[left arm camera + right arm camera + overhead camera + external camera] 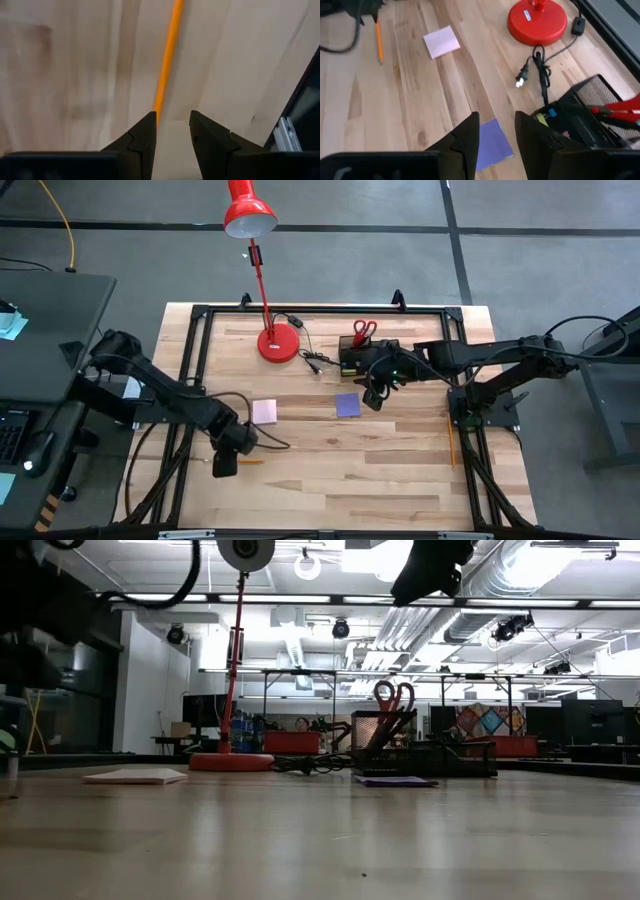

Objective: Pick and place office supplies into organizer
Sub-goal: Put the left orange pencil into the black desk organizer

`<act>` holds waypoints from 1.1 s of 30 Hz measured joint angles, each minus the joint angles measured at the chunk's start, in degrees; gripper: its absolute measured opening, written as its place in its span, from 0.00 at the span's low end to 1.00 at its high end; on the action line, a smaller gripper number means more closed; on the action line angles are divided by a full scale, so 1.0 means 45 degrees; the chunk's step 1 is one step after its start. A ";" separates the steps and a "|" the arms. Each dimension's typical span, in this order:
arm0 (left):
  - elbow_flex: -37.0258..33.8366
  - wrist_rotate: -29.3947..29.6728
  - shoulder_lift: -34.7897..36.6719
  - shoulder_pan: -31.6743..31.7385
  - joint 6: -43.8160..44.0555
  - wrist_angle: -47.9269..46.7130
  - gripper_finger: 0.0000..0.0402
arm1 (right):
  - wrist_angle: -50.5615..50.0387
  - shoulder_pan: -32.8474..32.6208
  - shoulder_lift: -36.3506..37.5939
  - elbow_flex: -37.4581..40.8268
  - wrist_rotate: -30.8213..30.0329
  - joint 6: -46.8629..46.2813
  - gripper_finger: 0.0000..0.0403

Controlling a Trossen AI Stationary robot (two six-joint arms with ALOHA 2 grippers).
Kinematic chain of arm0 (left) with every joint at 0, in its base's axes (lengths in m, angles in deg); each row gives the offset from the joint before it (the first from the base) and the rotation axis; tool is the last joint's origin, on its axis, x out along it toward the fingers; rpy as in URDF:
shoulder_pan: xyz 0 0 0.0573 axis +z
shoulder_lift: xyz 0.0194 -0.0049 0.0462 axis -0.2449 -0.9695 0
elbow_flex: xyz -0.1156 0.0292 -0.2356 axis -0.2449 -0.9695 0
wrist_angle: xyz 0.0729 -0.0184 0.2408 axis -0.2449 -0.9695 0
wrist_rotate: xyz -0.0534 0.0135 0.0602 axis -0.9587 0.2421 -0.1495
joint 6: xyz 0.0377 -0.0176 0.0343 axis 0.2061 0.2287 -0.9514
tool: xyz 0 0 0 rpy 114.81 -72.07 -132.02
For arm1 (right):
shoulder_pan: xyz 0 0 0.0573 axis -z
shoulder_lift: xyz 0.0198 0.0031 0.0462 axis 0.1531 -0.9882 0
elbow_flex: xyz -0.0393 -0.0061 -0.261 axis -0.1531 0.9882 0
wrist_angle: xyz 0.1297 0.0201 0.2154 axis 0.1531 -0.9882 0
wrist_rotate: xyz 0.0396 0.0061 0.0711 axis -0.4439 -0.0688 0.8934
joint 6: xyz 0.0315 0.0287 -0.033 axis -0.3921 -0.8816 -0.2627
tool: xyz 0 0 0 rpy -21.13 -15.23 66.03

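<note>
Near the tabletop's back edge, the organizer [358, 360] is holding scissors and some small things; both pads and pencils are lying out, left gripper [224, 464] spread over a pencil [167, 57], right gripper [372, 397] spread.

Overhead, table-level and two wrist cameras share the table [400, 450].

The orange pencil [167, 60] is blurred in the left wrist view; its upper end is cut by the picture's edge and its near end is hidden behind the left jaws. The purple pad [492, 140] is partly hidden behind the right jaws. Inside the organizer [592, 112], the small things are too small to tell. The scissors [620, 111] are cut by the edge.
</note>
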 joint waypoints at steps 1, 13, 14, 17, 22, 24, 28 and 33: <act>0.0006 -0.0187 -0.0190 -0.0133 0.0039 0.0072 0.26 | 0.0003 0.0004 0.0000 0.0000 0.0026 0.0000 0.28; 0.0019 -0.0986 -0.1708 -0.0727 -0.0540 -0.0706 0.26 | 0.0329 0.0005 -0.0010 0.0005 -0.0183 -0.0074 0.28; 0.0019 -0.0948 -0.1772 -0.0725 -0.0547 -0.0762 0.26 | 0.0350 0.0005 -0.0010 0.0005 -0.0254 -0.0005 0.28; 0.0029 -0.0936 -0.2019 -0.0703 -0.0430 -0.0728 0.26 | 0.0479 0.0011 -0.0010 0.0005 -0.0311 0.0259 0.28; 0.0053 -0.1284 -0.2358 -0.0717 -0.0582 -0.0513 0.26 | 0.0410 0.0039 -0.0008 0.0005 -0.0318 0.0376 0.28; 0.0053 -0.1631 -0.2534 -0.0715 -0.0579 -0.0317 0.26 | 0.0409 0.0039 -0.0007 0.0005 -0.0354 0.0505 0.28; 0.0092 -0.1812 -0.2792 -0.0707 -0.0627 -0.0075 0.26 | 0.0471 0.0063 -0.0005 0.0005 -0.0421 0.0645 0.28; 0.0103 -0.1738 -0.3046 -0.0703 -0.0918 0.0021 0.17 | 0.0507 0.0094 -0.0010 0.0005 -0.0345 0.0840 0.28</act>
